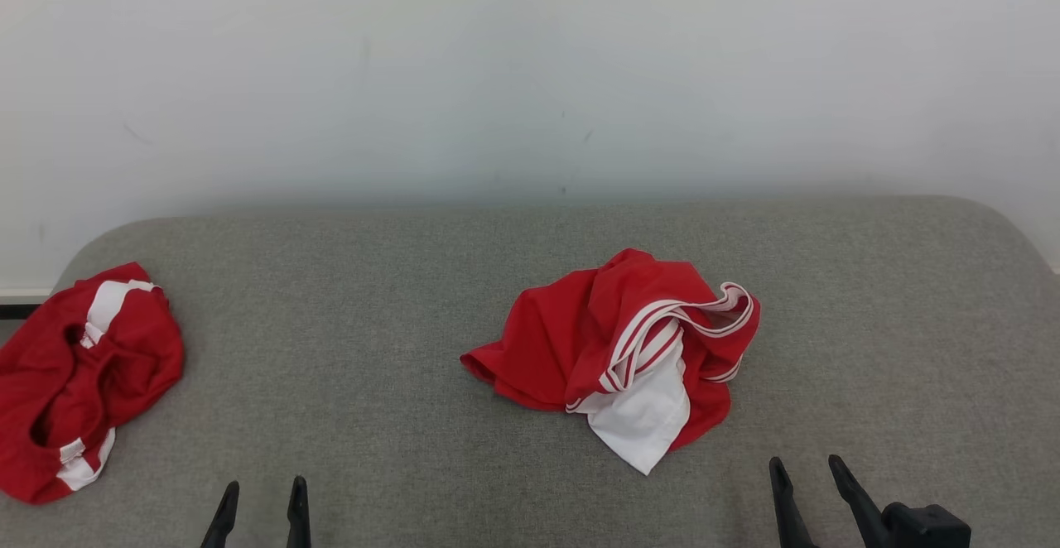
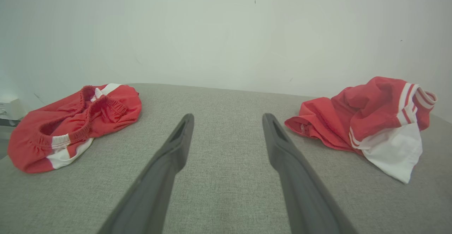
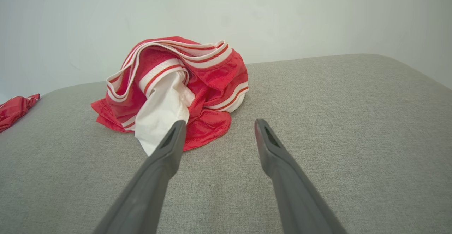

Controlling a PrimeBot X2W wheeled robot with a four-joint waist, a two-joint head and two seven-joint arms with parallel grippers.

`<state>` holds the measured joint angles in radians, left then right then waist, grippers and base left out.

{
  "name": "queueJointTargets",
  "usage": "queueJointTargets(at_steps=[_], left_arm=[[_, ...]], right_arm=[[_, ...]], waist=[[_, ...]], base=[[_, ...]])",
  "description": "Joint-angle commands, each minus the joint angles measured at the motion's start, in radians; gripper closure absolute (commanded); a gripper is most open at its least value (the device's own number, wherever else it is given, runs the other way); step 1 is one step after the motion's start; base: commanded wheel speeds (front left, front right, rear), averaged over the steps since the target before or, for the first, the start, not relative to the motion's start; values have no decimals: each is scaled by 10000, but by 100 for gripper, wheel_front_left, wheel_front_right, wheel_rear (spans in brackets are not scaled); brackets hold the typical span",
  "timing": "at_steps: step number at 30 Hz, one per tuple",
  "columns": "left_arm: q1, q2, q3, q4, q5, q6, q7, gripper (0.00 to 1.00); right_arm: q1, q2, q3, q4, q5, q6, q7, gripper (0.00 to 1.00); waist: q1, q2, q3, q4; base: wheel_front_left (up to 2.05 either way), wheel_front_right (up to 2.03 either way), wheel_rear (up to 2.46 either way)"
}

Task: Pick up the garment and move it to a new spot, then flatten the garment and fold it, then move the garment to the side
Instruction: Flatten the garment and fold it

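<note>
The garment (image 1: pixel 613 341) lies crumpled in a loose heap on the grey fabric-covered worktop (image 1: pixel 373 324), about midway between the left and right edges and a little towards the right. It is mostly red, with bands of white striped trim bunched along its top. A plain white panel spills out of the heap towards the near edge and ends in a point. In my right wrist view the garment (image 3: pixel 212 85) has its striped trim folded up on top, and the white panel hangs down towards my left finger. In my left wrist view the garment (image 2: pixel 370 121) sits well off to the right.

My right pincer (image 1: pixel 805 460) is close to the near edge, just beside the white tip but apart from it, with its jaws spread wide and nothing between them. The same gap shows in my right wrist view (image 3: pixel 219 122).

My left pincer (image 1: pixel 265 483) is also by the near edge, well apart from the garment. Its jaws are spread wide too and it holds nothing (image 2: pixel 227 117).

A second red-and-white piece, the shorts (image 1: pixel 83 382) with a gathered waistband (image 2: pixel 70 128), lies bunched at the left edge, near the far left corner.

A pale wall (image 1: pixel 530 76) rises behind the far edge.
</note>
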<state>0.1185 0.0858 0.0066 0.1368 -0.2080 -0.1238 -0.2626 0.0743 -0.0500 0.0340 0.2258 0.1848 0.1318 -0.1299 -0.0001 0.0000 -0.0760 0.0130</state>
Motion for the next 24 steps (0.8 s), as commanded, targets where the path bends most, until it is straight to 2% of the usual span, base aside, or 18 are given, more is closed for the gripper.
queueJointTargets(at_steps=[1,7,14,20,24], left_arm=[[-90,-44,3,29,95,-34,-33,0],[-83,-144,-89,104,76,-71,-33,0],[-221,-232,-192,98,132,-63,-33,0],[-374,-278,-482,124,54,-68,-33,0],[-404,-293,-733,146,1,-59,-33,0]], right_arm=[[-35,-7,2,6,79,-21,-49,0],[-333,-7,235,-10,418,-21,40,0],[-1797,-7,1569,430,1454,-21,865,0],[-3290,-8,2004,1994,2162,-21,1336,0],[-4133,0,2124,3168,2857,-21,1282,0]], waist=[[1,0,28,-15],[1,0,113,11],[1,0,272,160],[1,0,456,597],[1,0,592,1002]], base=[[0,0,0],[0,0,0],[0,0,0],[0,0,0],[0,0,0]])
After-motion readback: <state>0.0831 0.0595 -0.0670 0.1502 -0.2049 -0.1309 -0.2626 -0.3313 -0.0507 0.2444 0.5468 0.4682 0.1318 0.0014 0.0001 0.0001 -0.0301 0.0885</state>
